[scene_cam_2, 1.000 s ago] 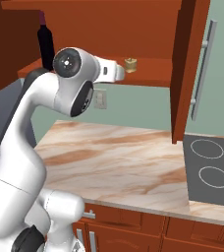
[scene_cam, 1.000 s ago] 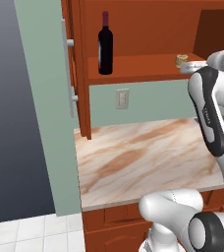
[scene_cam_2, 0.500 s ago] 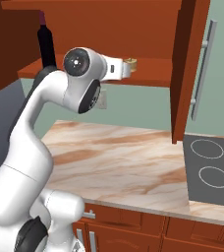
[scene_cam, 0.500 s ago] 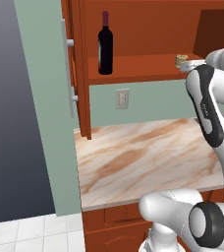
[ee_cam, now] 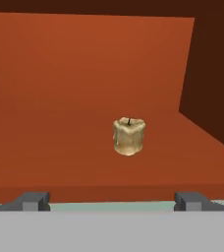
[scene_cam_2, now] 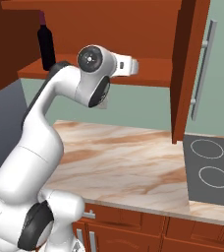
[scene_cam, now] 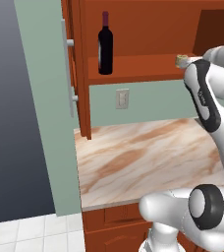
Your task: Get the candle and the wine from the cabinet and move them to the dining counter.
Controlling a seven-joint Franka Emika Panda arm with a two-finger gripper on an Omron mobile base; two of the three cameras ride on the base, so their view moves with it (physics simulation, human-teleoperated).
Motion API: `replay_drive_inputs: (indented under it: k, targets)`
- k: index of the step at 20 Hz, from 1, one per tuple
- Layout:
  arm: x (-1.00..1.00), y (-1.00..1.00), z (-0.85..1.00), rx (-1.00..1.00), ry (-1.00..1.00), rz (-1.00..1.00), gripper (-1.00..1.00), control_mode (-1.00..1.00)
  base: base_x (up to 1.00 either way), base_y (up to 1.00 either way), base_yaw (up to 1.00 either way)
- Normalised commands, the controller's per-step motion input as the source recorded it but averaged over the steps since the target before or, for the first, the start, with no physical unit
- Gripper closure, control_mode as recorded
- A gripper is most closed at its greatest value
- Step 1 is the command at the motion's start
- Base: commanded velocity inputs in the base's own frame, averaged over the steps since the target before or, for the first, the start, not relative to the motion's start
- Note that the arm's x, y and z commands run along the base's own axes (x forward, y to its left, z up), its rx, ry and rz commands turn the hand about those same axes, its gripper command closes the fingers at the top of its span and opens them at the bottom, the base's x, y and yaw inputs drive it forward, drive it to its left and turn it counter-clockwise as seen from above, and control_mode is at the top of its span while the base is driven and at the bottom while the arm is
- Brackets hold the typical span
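The candle [ee_cam: 129, 136], a squat yellowish stub with a dark wick, stands on the shelf of the open cabinet [ee_cam: 60, 98], straight ahead of my gripper [ee_cam: 112, 202]. The gripper is open, its fingertips [ee_cam: 33, 201] spread wide at the shelf's front edge and apart from the candle. From the left base view, the candle [scene_cam: 182, 60] peeks out beside my arm at the shelf's right end. The wine [scene_cam: 104, 44], a dark bottle with a maroon neck, stands upright at the shelf's left end [scene_cam_2: 46, 47]. The dining counter is out of view.
The cabinet's right door [scene_cam_2: 187, 69] hangs open with its silver bar handle [scene_cam_2: 202, 69], and the left door [scene_cam: 77, 69] also stands open. Below lie a marbled wall counter [scene_cam: 143, 152], a stovetop [scene_cam_2: 210, 170] and a wall outlet [scene_cam: 122, 98].
My hand has pushed forward toward the candle; in the right base view it now covers the candle. The wine has not moved.
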Motion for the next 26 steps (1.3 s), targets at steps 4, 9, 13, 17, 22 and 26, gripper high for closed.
replay_drive_inputs:
  k: [4, 9, 13, 17, 22, 26]
  targets:
    - [0.31, -0.08, 0.00, 0.00, 0.00, 0.00, -1.00, -1.00, 0.00, 0.00, 0.00]
    - [0.21, -0.05, 0.00, 0.00, 0.00, 0.00, -1.00, -1.00, 0.00, 0.00, 0.00]
    - [0.22, 0.00, 0.00, 0.00, 0.00, 0.00, -1.00, -1.00, 0.00, 0.00, 0.00]
    - [0.28, 0.00, 0.00, 0.00, 0.00, 0.00, -1.00, -1.00, 0.00, 0.00, 0.00]
    - [0.30, -0.09, 0.00, 0.00, 0.00, 0.00, -1.00, -1.00, 0.00, 0.00, 0.00]
    - [0.29, -0.12, 0.00, 0.00, 0.00, 0.00, -1.00, -1.00, 0.00, 0.00, 0.00]
